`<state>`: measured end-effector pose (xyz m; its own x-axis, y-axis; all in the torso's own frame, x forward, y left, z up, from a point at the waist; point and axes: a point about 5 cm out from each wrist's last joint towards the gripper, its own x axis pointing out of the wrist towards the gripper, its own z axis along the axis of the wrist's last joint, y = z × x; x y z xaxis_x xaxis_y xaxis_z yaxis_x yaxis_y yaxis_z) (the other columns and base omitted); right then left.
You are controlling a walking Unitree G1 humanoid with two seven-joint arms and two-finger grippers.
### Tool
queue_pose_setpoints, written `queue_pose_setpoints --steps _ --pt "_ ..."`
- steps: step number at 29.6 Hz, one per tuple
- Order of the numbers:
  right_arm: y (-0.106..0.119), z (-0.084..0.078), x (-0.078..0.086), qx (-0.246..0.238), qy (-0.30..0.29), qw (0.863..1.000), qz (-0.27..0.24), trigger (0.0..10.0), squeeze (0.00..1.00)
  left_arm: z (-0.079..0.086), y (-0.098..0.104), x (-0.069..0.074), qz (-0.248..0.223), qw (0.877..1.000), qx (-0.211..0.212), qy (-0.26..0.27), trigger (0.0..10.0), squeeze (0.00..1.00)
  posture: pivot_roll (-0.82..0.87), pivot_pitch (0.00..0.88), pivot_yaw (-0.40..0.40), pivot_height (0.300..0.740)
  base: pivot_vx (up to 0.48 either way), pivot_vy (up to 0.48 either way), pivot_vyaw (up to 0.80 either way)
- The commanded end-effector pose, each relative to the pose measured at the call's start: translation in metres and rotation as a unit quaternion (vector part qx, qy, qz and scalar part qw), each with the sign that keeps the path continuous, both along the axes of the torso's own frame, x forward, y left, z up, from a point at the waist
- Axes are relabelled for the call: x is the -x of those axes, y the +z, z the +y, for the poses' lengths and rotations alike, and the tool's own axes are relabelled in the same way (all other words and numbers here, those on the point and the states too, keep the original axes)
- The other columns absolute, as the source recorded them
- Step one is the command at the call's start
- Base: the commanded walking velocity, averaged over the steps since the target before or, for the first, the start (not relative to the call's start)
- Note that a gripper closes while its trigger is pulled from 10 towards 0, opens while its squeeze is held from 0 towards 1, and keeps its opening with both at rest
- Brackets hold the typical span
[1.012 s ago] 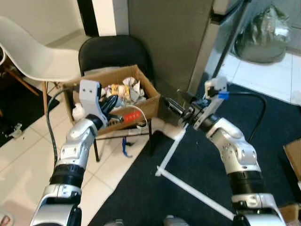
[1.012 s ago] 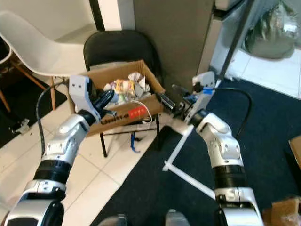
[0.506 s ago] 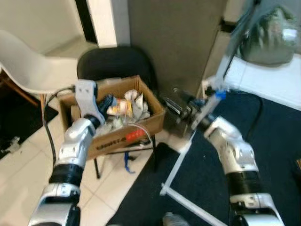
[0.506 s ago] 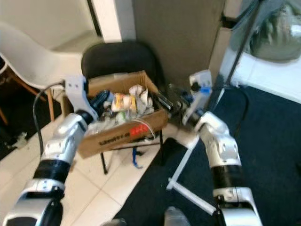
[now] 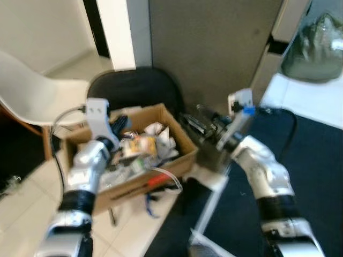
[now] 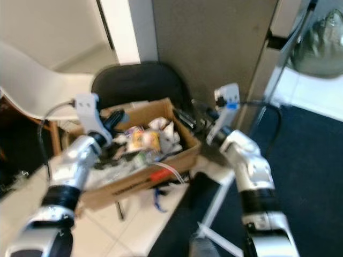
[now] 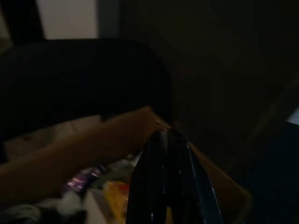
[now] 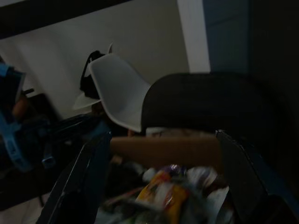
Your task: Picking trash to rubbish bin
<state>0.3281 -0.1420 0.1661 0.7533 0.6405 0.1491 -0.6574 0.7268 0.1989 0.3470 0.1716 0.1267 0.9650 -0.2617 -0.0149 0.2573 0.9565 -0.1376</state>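
On a black chair, a trash-filled cardboard box; left gripper fingers together, right gripper fingers wide.

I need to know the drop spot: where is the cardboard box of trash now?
The cardboard box sits on the black chair, centre-left in the eye views, between the left end effector and the right end effector.
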Motion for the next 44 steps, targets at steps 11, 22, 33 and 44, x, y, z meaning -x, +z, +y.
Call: queue_pose_setpoints --steps 11,22,33,44 --pt "0.0 0.003 0.001 -0.01 0.008 1.0 0.002 10.0 0.0 0.009 -0.017 0.001 0.056 0.998 0.009 0.037 10.0 1.0 -0.08 0.0 0.025 0.74 0.026 0.0 0.0" --pt "0.0 0.003 0.001 -0.012 0.008 1.0 0.002 10.0 0.0 -0.019 0.004 0.001 -0.008 0.999 0.035 -0.041 10.0 0.0 -0.08 0.0 0.024 0.74 0.0 0.0 0.0" --pt "0.0 0.003 0.001 -0.014 0.009 1.0 0.004 10.0 0.0 -0.053 0.012 0.011 -0.028 0.988 0.053 -0.141 10.0 0.0 -0.08 0.0 0.022 0.74 0.0 0.0 0.0" --pt "0.0 0.003 0.0 -0.018 0.009 1.0 0.005 10.0 0.0 -0.067 0.009 0.014 -0.024 0.985 0.013 -0.17 10.0 0.0 -0.08 0.0 0.022 0.74 -0.062 0.0 0.0"
